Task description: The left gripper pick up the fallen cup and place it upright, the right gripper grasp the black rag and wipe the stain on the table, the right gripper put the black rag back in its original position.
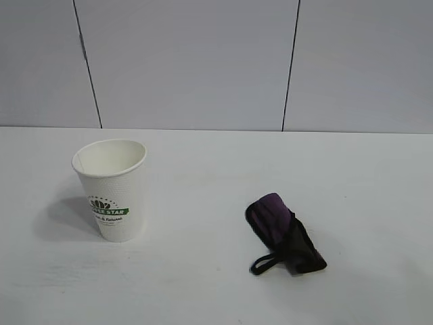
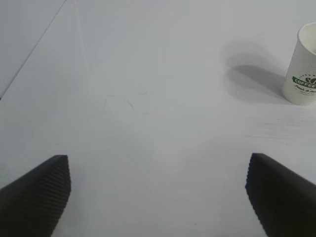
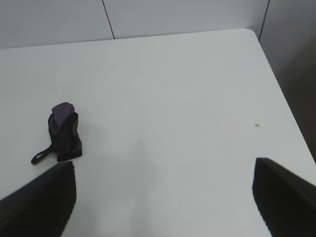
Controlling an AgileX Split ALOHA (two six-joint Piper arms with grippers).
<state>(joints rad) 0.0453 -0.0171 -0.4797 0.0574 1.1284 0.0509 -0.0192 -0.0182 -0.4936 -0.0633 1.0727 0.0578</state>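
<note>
Cup stands upright on the white table, left of the black rag, which lies crumpled well apart from it. Left gripper and right gripper hover spread wide, holding nothing.

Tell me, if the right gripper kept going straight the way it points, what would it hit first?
Probably just the bare table. The right gripper is open, and the black rag lies off to one side.

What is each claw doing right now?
Left claw: open, holding nothing, over bare table.
Right claw: open, holding nothing; the rag lies apart from it.
</note>
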